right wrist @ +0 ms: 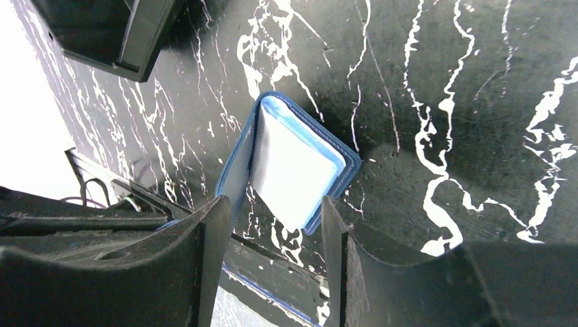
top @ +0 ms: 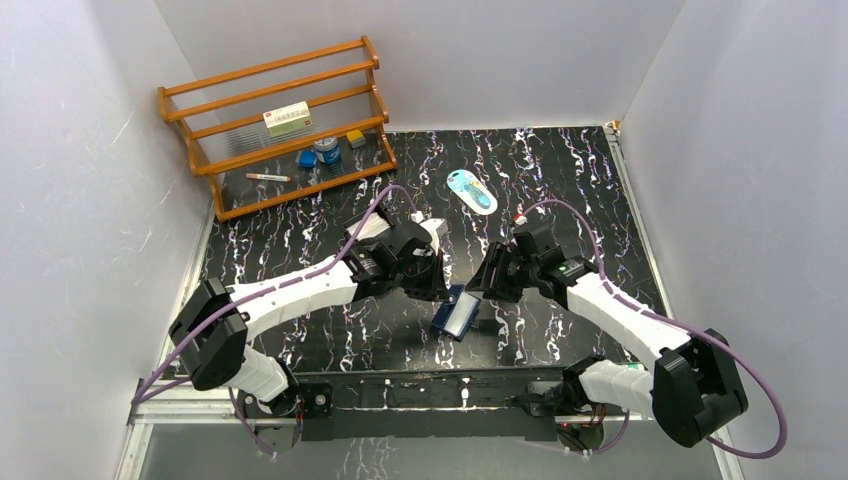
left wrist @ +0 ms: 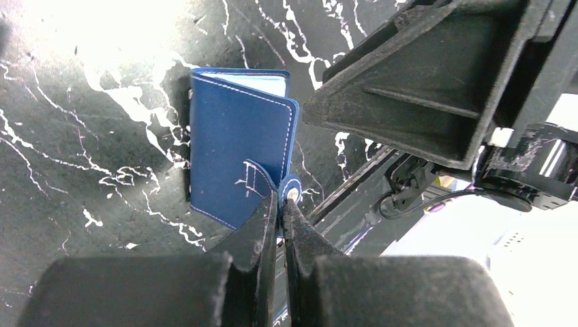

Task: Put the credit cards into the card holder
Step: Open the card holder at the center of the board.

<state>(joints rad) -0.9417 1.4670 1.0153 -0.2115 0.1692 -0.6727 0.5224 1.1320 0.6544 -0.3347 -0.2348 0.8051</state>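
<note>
Left gripper [left wrist: 281, 208], jaws pinched on the snap tab [left wrist: 292, 191] of the card holder [left wrist: 232, 143]; right gripper [right wrist: 272, 228], jaws wide, above the cards [right wrist: 293, 170]: hold the cover open, tab taut.

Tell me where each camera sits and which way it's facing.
Top external: above and behind the bases, looking down on the table; both arms show.
Left wrist: on the left arm, looking past the left gripper, shut on the card holder tab.
Right wrist: on the right arm, looking down through the open right gripper.
Shared: all three see the card holder.

matt stitched card holder [left wrist: 232, 157], glossy marbled table [top: 580, 170]
</note>
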